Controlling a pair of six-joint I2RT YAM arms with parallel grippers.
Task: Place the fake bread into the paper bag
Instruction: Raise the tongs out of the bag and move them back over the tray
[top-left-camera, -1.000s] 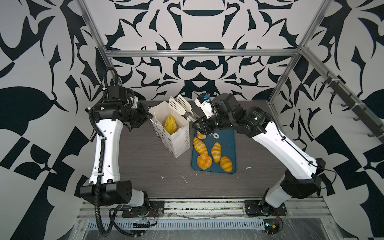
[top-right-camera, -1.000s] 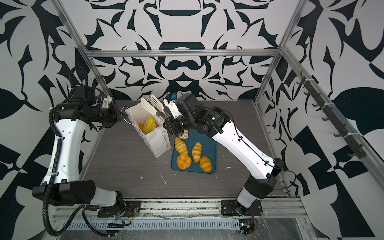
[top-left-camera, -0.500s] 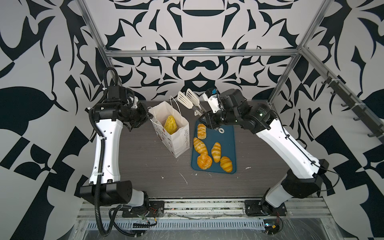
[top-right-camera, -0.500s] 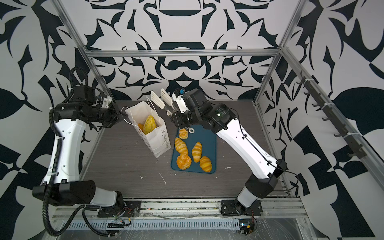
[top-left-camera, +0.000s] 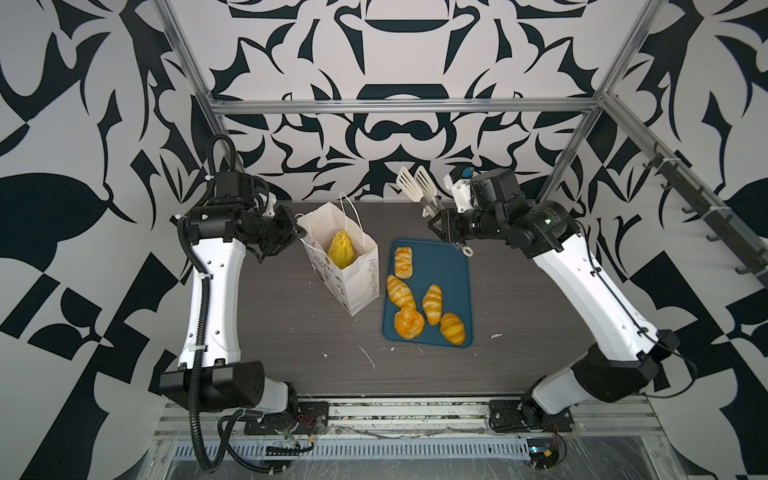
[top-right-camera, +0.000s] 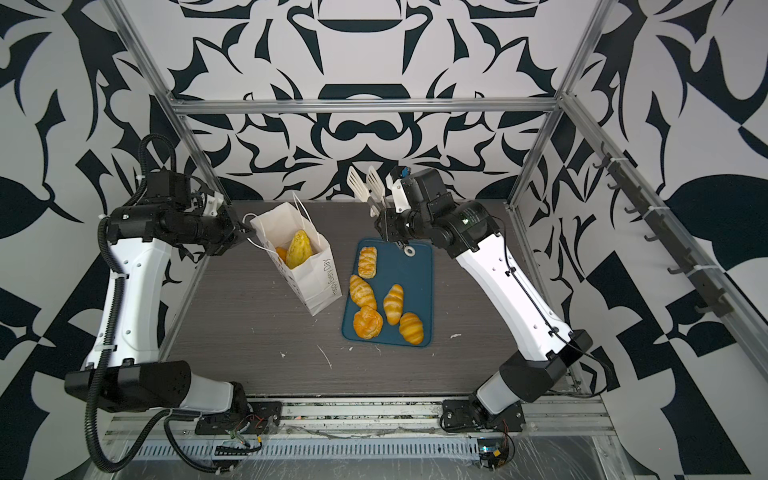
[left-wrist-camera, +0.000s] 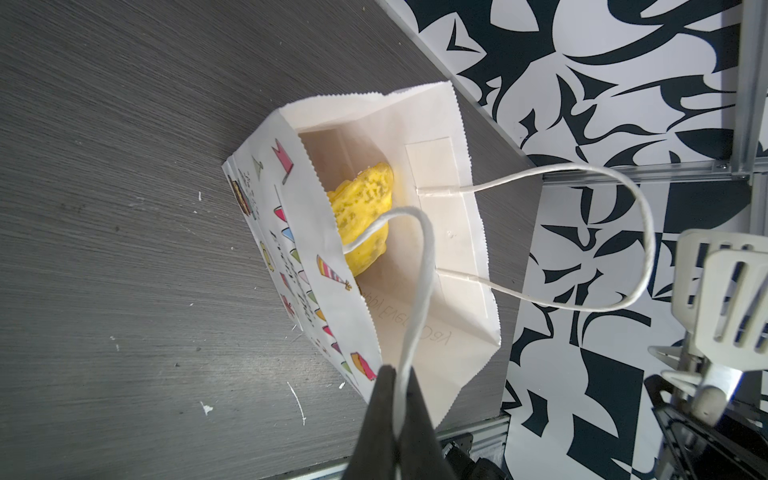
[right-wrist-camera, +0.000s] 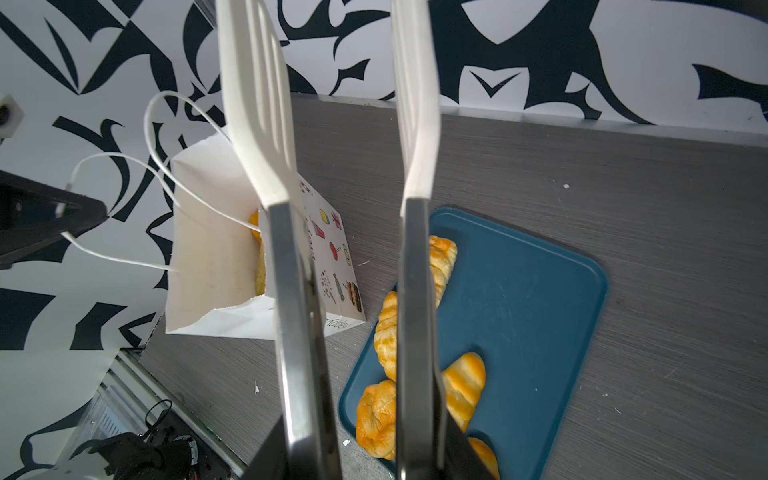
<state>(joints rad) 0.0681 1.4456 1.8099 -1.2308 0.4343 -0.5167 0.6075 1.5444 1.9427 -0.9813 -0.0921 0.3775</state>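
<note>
Both top views show the right claw (top-left-camera: 435, 220), gripping empty tongs (top-left-camera: 415, 187), swung back from the bag (top-left-camera: 359, 286) at centre to the tray (top-left-camera: 451, 286)'s upper edge: a drop likely done, five bread pieces (top-left-camera: 401, 291) remain there, and the left claw (top-left-camera: 295, 232) is pinching the bag's handle (left-wrist-camera: 419, 291).

Paper bag (top-left-camera: 360, 282) left of tray (top-left-camera: 451, 268); five breads (top-left-camera: 432, 303) on tray; loaf (top-left-camera: 340, 249) in bag.

Grey "Happy Every Day" lettering, printed on the paper bag (top-right-camera: 318, 286) side
</note>
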